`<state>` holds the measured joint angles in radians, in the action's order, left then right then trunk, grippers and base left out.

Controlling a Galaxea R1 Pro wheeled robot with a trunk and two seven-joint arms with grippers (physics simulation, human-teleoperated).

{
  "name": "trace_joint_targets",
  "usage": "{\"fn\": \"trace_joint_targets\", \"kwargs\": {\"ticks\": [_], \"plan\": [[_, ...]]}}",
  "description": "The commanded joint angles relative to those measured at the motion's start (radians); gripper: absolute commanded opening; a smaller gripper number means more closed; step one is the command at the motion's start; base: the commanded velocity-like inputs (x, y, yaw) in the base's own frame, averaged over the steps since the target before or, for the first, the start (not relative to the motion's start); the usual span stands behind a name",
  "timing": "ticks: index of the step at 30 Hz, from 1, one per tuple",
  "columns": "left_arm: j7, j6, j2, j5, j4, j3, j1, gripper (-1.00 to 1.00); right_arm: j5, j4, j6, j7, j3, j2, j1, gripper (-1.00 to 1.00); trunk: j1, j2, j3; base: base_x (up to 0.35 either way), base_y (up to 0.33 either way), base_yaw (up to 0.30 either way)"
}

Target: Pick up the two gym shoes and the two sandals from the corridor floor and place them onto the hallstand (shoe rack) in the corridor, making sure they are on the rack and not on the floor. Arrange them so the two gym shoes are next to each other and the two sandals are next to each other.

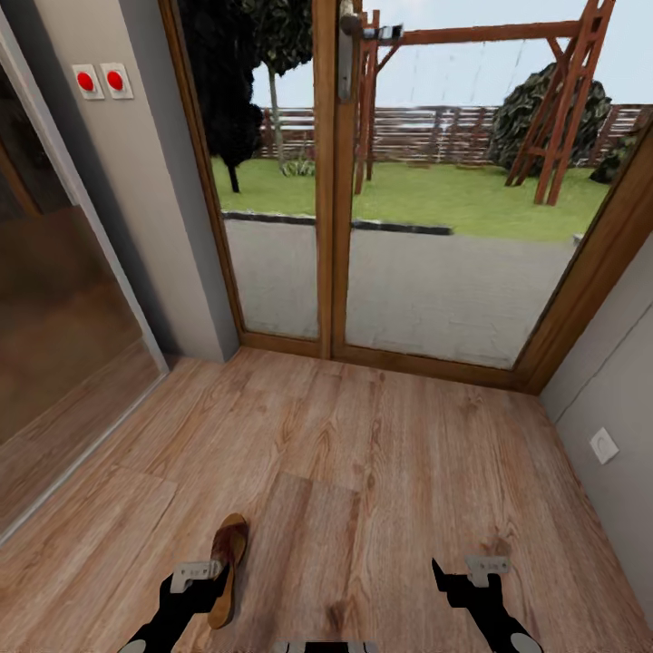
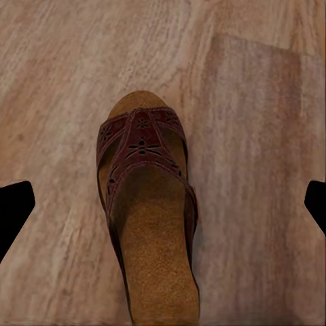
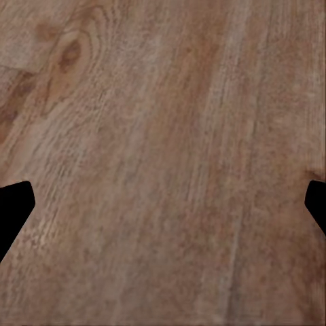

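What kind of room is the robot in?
Probably a house's entry corridor: light brown wood-plank floor, a wood-framed glass door onto a garden, and a brown leather sandal lying there.

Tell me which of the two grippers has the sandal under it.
The left gripper: the brown sandal lies on the wood floor between its spread fingers. Under the right gripper is plain wood grain.

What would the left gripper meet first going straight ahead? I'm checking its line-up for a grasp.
Probably the sandal, lying on the corridor floor between the open left gripper's fingertips; depth is unclear.
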<state>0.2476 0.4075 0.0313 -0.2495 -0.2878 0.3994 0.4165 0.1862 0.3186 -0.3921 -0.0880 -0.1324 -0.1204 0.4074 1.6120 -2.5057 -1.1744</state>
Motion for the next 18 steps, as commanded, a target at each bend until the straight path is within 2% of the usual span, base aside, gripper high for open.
{"fn": "trace_joint_targets", "kwargs": {"ticks": [1, 9, 18], "plan": [[0.005, 0.004, -0.001, -0.008, 0.001, 0.009, 0.001, 1.00, 0.011, 0.000, -0.003, -0.004, -0.005, -0.001, 0.001, 1.00, 0.000, -0.001, -0.006, 0.000, 0.000, 0.000], [0.004, 0.004, -0.001, -0.009, 0.002, 0.009, 0.001, 1.00, 0.012, 0.000, -0.002, -0.004, -0.006, -0.001, 0.001, 1.00, 0.004, -0.002, -0.050, 0.000, 0.000, -0.038], [0.004, 0.004, -0.001, -0.010, 0.003, 0.009, 0.001, 1.00, 0.012, 0.000, -0.002, -0.004, -0.006, -0.001, 0.001, 1.00, 0.008, -0.005, -0.099, 0.000, 0.000, -0.103]]}}
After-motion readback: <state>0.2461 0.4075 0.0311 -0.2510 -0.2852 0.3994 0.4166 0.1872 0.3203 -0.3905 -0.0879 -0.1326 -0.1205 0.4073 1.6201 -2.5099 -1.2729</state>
